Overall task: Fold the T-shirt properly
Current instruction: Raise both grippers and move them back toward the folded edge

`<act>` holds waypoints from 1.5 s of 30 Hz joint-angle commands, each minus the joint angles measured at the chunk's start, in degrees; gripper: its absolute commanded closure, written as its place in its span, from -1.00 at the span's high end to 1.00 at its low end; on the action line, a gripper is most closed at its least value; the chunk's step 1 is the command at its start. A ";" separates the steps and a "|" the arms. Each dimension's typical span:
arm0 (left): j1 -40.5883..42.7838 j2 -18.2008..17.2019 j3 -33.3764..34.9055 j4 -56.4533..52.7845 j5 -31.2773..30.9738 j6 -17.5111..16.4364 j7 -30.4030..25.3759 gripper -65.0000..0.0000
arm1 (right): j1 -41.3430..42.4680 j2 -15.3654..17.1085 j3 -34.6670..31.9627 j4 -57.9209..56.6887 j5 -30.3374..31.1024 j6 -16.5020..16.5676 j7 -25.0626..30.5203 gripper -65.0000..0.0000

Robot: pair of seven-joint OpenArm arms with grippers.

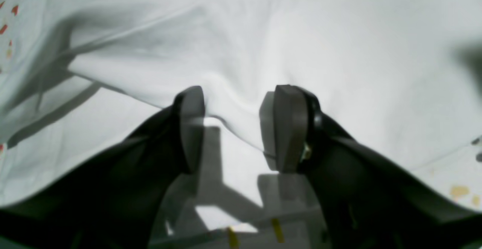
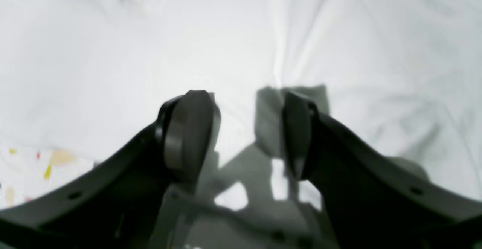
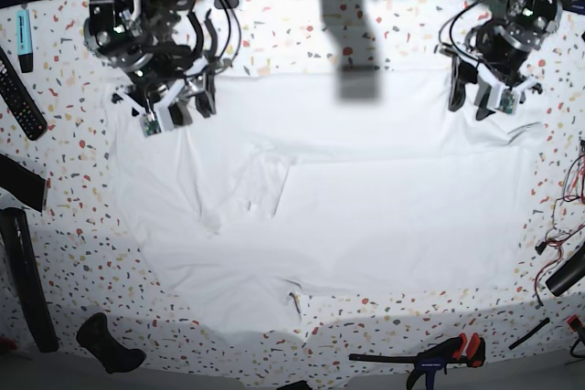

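The white T-shirt (image 3: 366, 198) lies spread over the speckled table (image 3: 64, 226), with a rumpled fold left of its middle. My left gripper (image 3: 468, 105) stands open at the shirt's far right corner. In the left wrist view its fingers (image 1: 192, 128) straddle a raised fold edge of the T-shirt (image 1: 301, 34) without closing on it; the left gripper (image 1: 235, 128) holds nothing. My right gripper (image 3: 189, 109) is open over the shirt's far left corner. In the right wrist view the right gripper (image 2: 243, 136) hovers just above flat T-shirt cloth (image 2: 113, 53).
A remote control (image 3: 18, 93) and a blue marker (image 3: 23, 38) lie at the left edge. Long black items (image 3: 23, 280) and a black handle (image 3: 110, 344) sit at the near left. A clamp (image 3: 430, 358) lies at the front, cables (image 3: 558, 226) at the right.
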 commanded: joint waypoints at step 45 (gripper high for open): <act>18.10 -0.35 -0.42 20.20 8.15 9.68 8.20 -0.10 | -20.79 0.46 10.88 20.52 -1.14 0.37 -9.44 0.03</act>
